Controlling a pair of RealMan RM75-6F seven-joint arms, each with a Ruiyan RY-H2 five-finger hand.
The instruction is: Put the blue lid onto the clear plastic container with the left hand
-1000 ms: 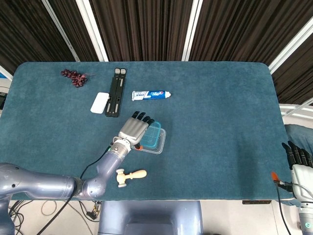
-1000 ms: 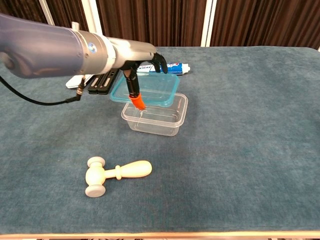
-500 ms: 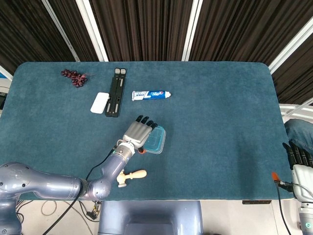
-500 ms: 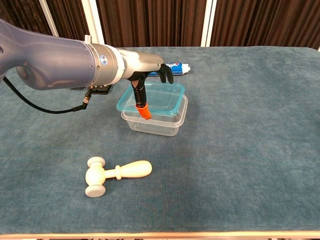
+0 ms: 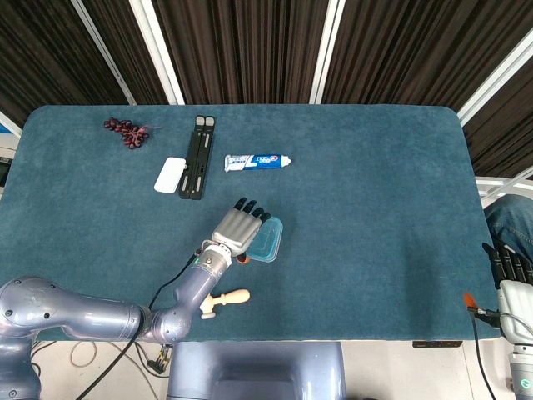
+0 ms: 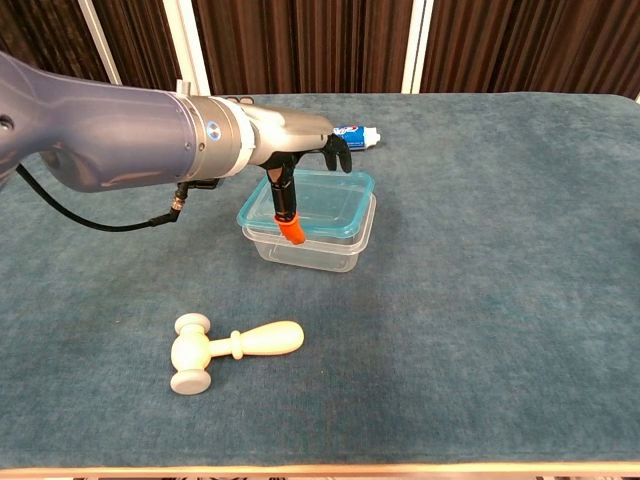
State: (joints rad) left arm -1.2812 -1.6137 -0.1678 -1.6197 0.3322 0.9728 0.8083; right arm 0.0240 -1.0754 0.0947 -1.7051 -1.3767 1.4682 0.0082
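Observation:
The blue lid (image 6: 322, 195) lies level on top of the clear plastic container (image 6: 318, 251) in the middle of the table. My left hand (image 6: 303, 137) reaches over it from the left and grips it. Its orange-tipped thumb (image 6: 289, 227) presses the lid's near edge and its dark fingers (image 6: 337, 152) curl over the far edge. In the head view the left hand (image 5: 236, 229) covers the left part of the lid (image 5: 268, 240), and the container beneath is almost hidden. My right hand (image 5: 509, 267) rests off the table at the lower right, fingers straight and holding nothing.
A wooden toy hammer (image 6: 232, 347) lies near the front edge. Behind the container lie a toothpaste tube (image 5: 256, 161), a black folding stand (image 5: 197, 156), a white flat piece (image 5: 170, 175) and a bunch of dark grapes (image 5: 127, 132).
My left hand has carried the lid down and to the right. It hung tilted above the container's back edge, and now sits flat on the container.

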